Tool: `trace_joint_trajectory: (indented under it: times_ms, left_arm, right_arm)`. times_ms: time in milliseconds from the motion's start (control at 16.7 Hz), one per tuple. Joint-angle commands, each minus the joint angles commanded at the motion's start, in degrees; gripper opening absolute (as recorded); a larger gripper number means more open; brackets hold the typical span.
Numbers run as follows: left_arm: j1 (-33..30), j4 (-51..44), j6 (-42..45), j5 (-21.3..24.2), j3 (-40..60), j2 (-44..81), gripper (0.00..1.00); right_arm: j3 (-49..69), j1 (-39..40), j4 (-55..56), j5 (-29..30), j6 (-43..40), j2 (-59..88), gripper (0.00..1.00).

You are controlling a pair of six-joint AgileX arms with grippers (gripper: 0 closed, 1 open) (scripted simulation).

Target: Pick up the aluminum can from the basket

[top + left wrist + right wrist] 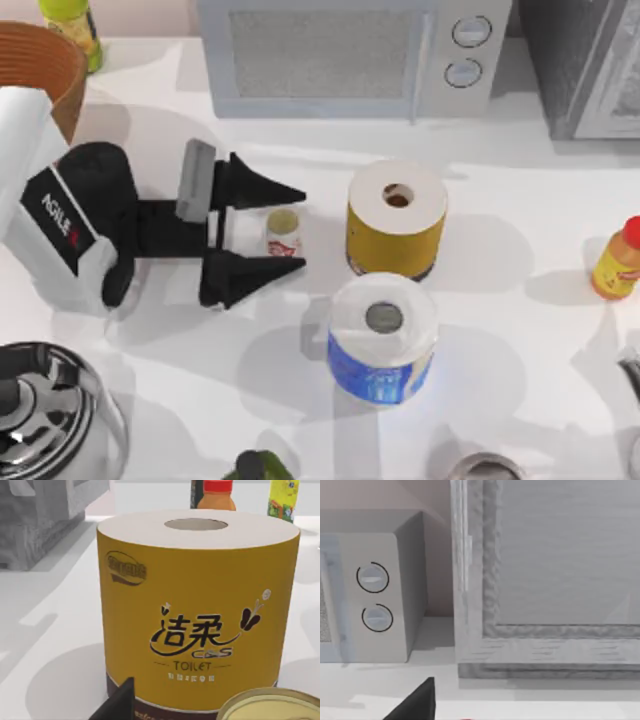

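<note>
The aluminum can (283, 232), white with red markings and a pale round top, stands upright on the white table left of centre. My left gripper (300, 228) is open, with one black finger on each side of the can and a gap to both. In the left wrist view the can's top (270, 706) shows close up beside one fingertip (118, 703). The orange-brown basket (40, 68) sits at the far left corner, behind the left arm and apart from the can. My right gripper (415, 704) shows as a dark edge in the right wrist view, facing the grey cabinet.
A yellow paper roll (396, 218) stands just right of the can, and a blue one (383, 340) in front of it. A microwave (330, 55) and a grey cabinet (590, 60) line the back. A yellow red-capped bottle (617, 262) is at the right, a metal kettle (45, 420) at the front left.
</note>
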Motion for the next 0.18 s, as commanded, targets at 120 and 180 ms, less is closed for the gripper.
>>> trace_joint_trajectory:
  times_ms: [120,180]
  left_arm:
    - [0.0,0.0,0.0,0.0,0.0,0.0,1.00]
    - [0.0,0.0,0.0,0.0,0.0,0.0,1.00]
  right_arm:
    - [0.0,0.0,0.0,0.0,0.0,0.0,1.00]
    - [0.0,0.0,0.0,0.0,0.0,0.0,1.00]
